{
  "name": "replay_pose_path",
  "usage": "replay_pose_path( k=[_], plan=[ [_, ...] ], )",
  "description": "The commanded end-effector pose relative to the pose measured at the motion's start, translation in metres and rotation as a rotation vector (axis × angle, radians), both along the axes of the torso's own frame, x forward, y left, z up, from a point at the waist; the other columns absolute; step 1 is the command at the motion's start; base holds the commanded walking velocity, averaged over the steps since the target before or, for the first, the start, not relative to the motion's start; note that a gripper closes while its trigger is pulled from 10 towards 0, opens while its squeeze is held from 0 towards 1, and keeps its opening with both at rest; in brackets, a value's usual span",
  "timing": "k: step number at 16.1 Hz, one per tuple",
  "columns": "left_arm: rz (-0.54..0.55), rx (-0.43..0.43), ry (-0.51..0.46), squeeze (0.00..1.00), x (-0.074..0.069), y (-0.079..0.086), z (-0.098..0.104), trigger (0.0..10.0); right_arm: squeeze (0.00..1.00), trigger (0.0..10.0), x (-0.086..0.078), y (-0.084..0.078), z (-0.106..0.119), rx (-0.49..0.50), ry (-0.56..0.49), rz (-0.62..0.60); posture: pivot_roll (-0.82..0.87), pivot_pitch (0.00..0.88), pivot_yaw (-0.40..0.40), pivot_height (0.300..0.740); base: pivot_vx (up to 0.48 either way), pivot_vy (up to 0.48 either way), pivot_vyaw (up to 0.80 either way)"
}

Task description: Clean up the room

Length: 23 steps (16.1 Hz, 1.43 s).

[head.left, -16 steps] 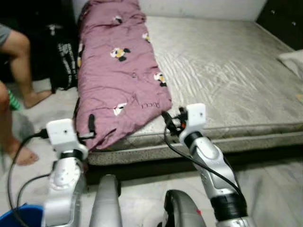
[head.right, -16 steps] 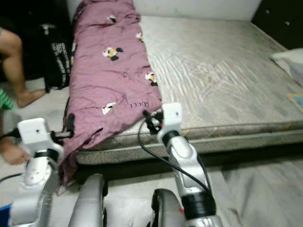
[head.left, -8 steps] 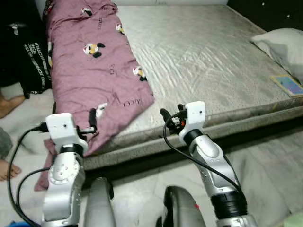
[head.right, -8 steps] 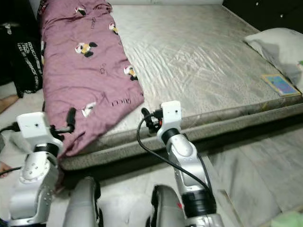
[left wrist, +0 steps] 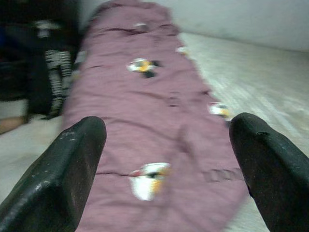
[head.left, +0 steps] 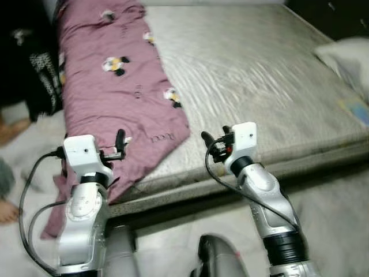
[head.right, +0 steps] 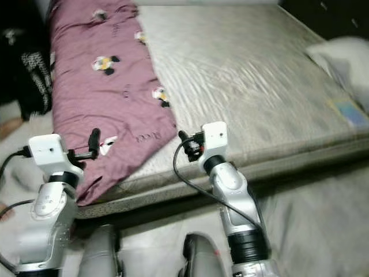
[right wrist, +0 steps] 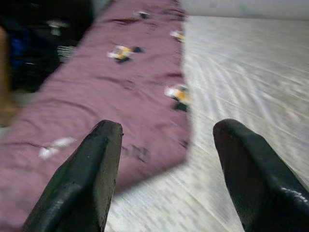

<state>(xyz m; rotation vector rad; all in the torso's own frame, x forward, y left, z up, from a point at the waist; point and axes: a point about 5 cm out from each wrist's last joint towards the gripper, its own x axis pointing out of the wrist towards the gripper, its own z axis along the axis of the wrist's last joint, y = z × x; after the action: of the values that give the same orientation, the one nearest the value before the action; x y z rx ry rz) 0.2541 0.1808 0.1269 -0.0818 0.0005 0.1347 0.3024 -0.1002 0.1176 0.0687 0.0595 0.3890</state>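
A purple blanket (head.left: 121, 86) with small cartoon prints lies folded lengthwise along the left side of the grey mattress (head.left: 259, 75). Its near end droops over the front left corner towards the floor. My left gripper (head.left: 118, 147) is held up, open and empty, just in front of that drooping end. In the left wrist view the gripper (left wrist: 166, 130) looks along the blanket (left wrist: 145, 111). My right gripper (head.left: 214, 139) is open and empty at the mattress's front edge, just right of the blanket's corner (right wrist: 145, 111).
A white pillow (head.left: 346, 55) and a flat bluish item (head.left: 357, 109) lie at the mattress's right edge. A black bag (head.left: 31, 63) stands left of the bed. A person's feet (head.left: 8, 131) are on the floor at far left. Pale floor (head.left: 334, 190) lies before the bed.
The whole view has shifted as the camera moved; it is blurred now. Both arms keep the same raised pose and sit slightly higher in the picture. Both grippers stay open.
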Motion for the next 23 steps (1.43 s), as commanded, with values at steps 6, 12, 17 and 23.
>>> replay_pose_path(
  k=[6, 12, 17, 23],
  plan=[
    [0.016, -0.002, 0.015, 0.0, -0.001, 0.004, -0.003, 10.0, 0.0, 10.0, -0.001, 0.006, 0.003, 0.004, -0.013, 0.029, -0.03, 0.064, -0.093, 0.628, 0.249, 0.0, 0.29],
    [0.031, -0.008, 0.047, 0.0, -0.001, 0.005, -0.007, 10.0, 0.0, 10.0, -0.004, 0.005, 0.0, -0.001, 0.006, 0.025, -0.04, 0.073, -0.095, 0.628, 0.0, 0.0, 0.08],
    [0.074, -0.018, 0.084, 0.0, 0.006, 0.022, -0.012, 10.0, 0.0, 10.0, -0.009, -0.002, 0.002, 0.014, 0.014, 0.001, -0.06, 0.1, -0.091, 0.598, 0.0, 0.0, 0.0],
    [0.064, -0.038, 0.054, 0.0, 0.013, 0.024, -0.006, 10.0, 0.0, 10.0, -0.012, -0.006, 0.0, -0.003, 0.035, -0.001, -0.07, 0.119, -0.096, 0.579, 0.0, 0.0, 0.0]
  ],
)
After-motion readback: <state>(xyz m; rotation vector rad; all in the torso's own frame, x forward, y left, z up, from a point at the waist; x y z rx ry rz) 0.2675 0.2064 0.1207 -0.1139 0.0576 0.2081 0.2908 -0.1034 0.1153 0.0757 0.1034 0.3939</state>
